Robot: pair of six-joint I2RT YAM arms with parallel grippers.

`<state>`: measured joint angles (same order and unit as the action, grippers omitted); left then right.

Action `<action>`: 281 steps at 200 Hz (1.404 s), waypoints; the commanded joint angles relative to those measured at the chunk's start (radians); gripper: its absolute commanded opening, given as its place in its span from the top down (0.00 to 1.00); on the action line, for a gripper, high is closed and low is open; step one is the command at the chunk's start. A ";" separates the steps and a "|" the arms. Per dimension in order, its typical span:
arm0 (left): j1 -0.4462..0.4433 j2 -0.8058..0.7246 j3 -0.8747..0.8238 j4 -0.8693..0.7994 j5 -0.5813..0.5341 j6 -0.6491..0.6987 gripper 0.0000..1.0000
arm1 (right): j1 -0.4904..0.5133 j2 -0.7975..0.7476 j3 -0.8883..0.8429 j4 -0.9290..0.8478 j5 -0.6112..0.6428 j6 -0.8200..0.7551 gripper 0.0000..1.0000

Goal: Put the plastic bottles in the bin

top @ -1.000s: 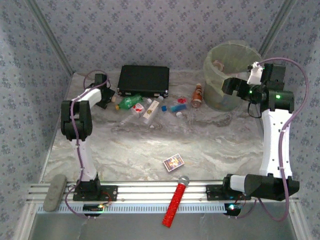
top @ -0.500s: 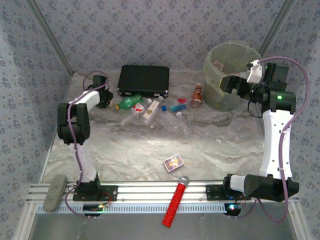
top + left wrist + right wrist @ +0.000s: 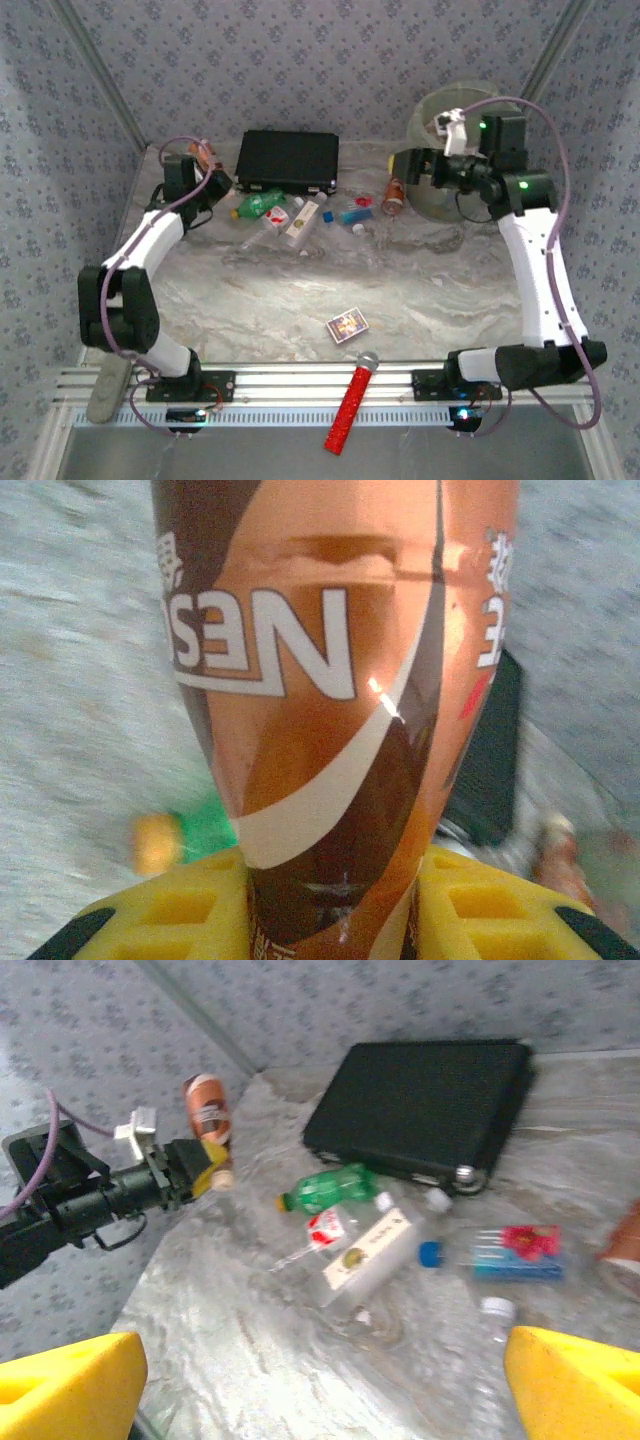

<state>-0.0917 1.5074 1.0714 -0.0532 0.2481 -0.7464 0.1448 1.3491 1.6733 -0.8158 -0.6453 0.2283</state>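
Black case (image 3: 288,160) sits against the back wall, with loose plastic bottles (image 3: 262,203) strewn just in front of it. My left gripper (image 3: 330,915) is clamped on an orange-brown bottle (image 3: 320,680), held off the table (image 3: 300,290) near the left wall. My right gripper (image 3: 322,1380) is spread wide and empty, beside the bin (image 3: 470,88). I've got open marble between the bottles and the card box (image 3: 347,325).

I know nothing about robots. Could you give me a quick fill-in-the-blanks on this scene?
The left claw is ___ on an orange-brown bottle.
The right claw stands ___, with nothing between its fingers.
The microphone between the arm bases has a ___ handle.
Missing words: shut, open, red.
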 commanded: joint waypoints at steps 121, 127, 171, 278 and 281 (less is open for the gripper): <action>-0.448 -0.144 -0.176 0.578 0.417 -0.076 0.86 | 0.246 0.463 0.151 0.354 -0.261 0.173 0.04; -0.453 -0.133 -0.170 0.587 0.423 -0.079 0.86 | 0.247 0.468 0.151 0.363 -0.261 0.180 0.04; -0.461 -0.069 -0.136 0.612 0.422 -0.123 0.88 | 0.247 0.477 0.144 0.392 -0.302 0.204 0.10; -0.461 -0.053 -0.093 0.563 0.378 -0.124 0.78 | 0.217 0.475 0.242 0.227 -0.260 0.127 0.38; -0.462 -0.053 -0.092 0.564 0.378 -0.124 0.78 | 0.216 0.477 0.249 0.222 -0.261 0.125 0.38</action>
<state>-0.5522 1.4487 0.9390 0.5117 0.6350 -0.8761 0.3714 1.8145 1.8488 -0.5446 -0.8967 0.3759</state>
